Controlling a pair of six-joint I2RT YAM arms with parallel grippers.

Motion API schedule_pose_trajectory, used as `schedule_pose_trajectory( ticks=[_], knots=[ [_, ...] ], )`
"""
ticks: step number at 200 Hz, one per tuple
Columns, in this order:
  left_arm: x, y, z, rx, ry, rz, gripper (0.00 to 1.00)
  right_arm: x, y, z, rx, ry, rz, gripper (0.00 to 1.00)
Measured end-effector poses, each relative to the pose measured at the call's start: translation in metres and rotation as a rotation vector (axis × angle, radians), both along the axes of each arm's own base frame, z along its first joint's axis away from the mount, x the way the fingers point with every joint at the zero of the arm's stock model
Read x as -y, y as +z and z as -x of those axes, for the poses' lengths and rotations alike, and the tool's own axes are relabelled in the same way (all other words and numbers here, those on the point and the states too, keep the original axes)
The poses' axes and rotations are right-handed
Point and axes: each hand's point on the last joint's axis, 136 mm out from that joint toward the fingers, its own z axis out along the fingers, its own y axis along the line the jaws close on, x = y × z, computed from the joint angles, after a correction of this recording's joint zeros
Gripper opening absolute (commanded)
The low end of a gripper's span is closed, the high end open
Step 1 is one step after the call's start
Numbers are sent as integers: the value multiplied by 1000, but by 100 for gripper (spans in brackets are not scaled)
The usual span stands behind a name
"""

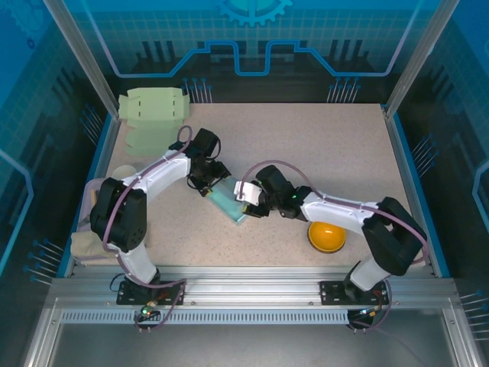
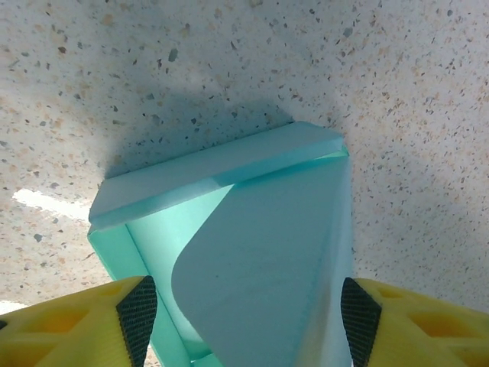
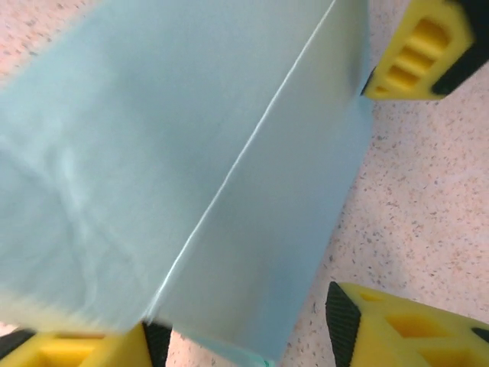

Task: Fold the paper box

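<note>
The teal paper box (image 1: 227, 202) lies on the speckled table between both grippers. My left gripper (image 1: 208, 183) is opening around its far end. In the left wrist view the box (image 2: 260, 252) fills the gap between the fingers; both black pads (image 2: 137, 313) are beside its side walls, and a rounded flap is folded down inside it. My right gripper (image 1: 250, 200) is at the box's near right end. In the right wrist view the box (image 3: 191, 153) lies between the open fingers (image 3: 248, 336): the left pad touches its corner and the right pad (image 3: 344, 321) stands apart from it.
A stack of pale green flat box blanks (image 1: 153, 115) lies at the back left. An orange bowl (image 1: 326, 235) sits beside my right forearm. Beige items (image 1: 88, 245) lie along the left edge. Metal frame rails border the table.
</note>
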Motion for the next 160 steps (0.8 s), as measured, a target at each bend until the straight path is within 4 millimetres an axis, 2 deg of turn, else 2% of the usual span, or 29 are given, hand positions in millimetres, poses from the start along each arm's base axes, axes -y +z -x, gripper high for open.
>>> schedule_pose_trajectory(
  ticks=[21, 38, 64, 83, 100, 113, 122, 133, 146, 160],
  knots=[
    [-3, 2, 1, 4, 3, -13, 71, 10, 19, 10, -9, -29, -39, 67],
    [-4, 2, 1, 6, 4, -21, 71, 20, 25, 17, -28, -77, -58, 74],
    [-5, 2, 1, 8, 5, -25, 71, 28, 38, 19, -105, -187, -118, 75],
    [-6, 3, 1, 12, 7, -29, 71, 26, 58, 8, -160, -292, -182, 75],
    [-8, 3, 2, 14, 9, -35, 71, 19, 82, -12, -191, -405, -257, 75],
    [-9, 3, 3, 15, 10, -39, 71, 12, 89, -27, -225, -493, -295, 75],
    [-10, 3, 4, 15, 11, -42, 71, 9, 84, -37, -253, -553, -300, 75],
    [-11, 2, 6, 14, 11, -45, 71, 5, 69, -45, -301, -633, -283, 75],
    [-12, 1, 8, 11, 13, -49, 71, 3, 40, -50, -357, -713, -235, 75],
    [-14, -1, 10, 7, 13, -56, 71, 2, 6, -44, -407, -772, -162, 76]
  ],
)
